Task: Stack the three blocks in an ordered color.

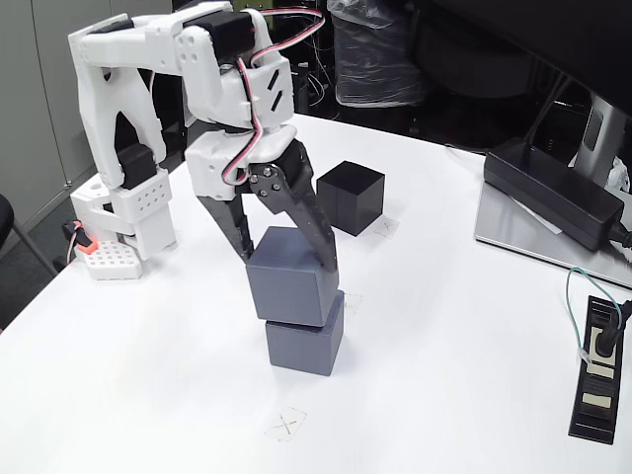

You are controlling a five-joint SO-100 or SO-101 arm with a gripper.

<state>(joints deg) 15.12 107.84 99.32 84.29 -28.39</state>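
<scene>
Two slate-grey blocks form a stack near the table's middle: the lower block (305, 345) rests on the table and the upper block (289, 277) sits on it, turned slightly and shifted left. My gripper (291, 259) comes down from above with its black fingers (318, 232) on either side of the upper block, shut on it. The black block (351, 197) stands alone on the table behind the stack, a little to the right, apart from the gripper.
The arm's white base (123, 212) stands at the left. A flat black power adapter (553, 193) lies on a grey monitor stand at the right. A black power strip (600, 370) with a plugged cable sits near the right edge. Small pencilled crosses mark the white table (286, 426).
</scene>
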